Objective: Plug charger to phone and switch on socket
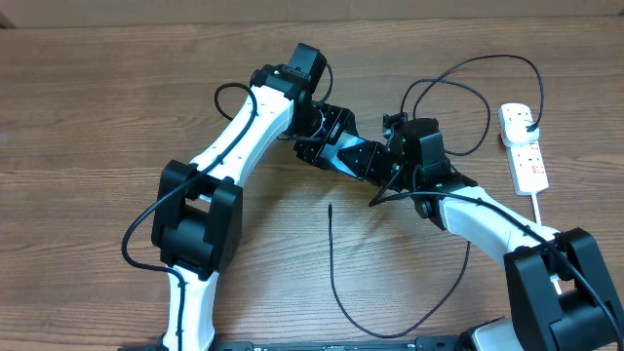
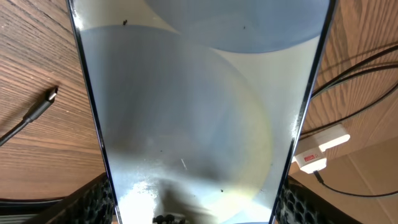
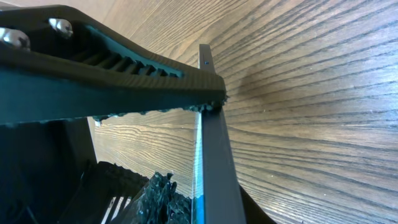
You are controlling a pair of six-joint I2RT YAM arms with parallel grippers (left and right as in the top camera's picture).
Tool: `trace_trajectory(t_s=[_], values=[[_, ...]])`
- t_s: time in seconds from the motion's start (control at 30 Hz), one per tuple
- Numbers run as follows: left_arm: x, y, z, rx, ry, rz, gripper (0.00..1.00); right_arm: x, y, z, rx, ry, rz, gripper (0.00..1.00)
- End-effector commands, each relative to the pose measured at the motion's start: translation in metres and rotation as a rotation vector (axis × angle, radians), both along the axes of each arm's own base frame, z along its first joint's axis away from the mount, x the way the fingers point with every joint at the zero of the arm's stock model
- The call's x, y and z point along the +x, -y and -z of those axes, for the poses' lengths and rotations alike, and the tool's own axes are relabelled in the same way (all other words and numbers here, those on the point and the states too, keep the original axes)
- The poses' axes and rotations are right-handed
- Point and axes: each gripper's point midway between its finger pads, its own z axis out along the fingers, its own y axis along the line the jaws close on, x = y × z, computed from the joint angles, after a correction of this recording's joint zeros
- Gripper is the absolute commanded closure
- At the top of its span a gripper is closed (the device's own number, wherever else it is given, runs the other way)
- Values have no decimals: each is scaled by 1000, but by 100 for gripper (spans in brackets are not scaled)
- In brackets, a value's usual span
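Wood-grain counter (image 1: 97, 97). Overhead: both arms reach inward and meet mid-counter at the raised phone (image 1: 353, 156). The charger (image 1: 332, 263) has its tip lying loose nearby, not connected. The socket (image 1: 526, 156) sits far right. Plugging in and switching on seem still to do.

Left wrist: the left gripper (image 2: 193, 208) clasps the phone across its width, jaws wide.

Right wrist: the right gripper (image 3: 186, 146) touches the phone's edge, but a firm grip cannot be confirmed.

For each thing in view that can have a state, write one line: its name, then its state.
phone: clamped across its width by the left gripper; charger not connected.
charger: connector tip loose on the table; plug in the socket.
socket: holds the charger's plug; switch position too small to tell.
left gripper: shut on the phone.
right gripper: upper finger touches the phone's edge; grip unclear.
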Motion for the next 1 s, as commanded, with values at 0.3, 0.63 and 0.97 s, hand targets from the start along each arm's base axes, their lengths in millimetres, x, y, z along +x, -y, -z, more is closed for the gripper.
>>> trace_trajectory(t_s=[0.3,0.63,0.97], values=[[4,14,-13,-56,13,5,96,5,-2,-5,-10,17,1,74],[5,12,-11,-41,20,1,96,5,-1,-3,-14,13,5,79],[6,12,-11,-35,23,-1,96,4,1,0,-27,2,16,83]])
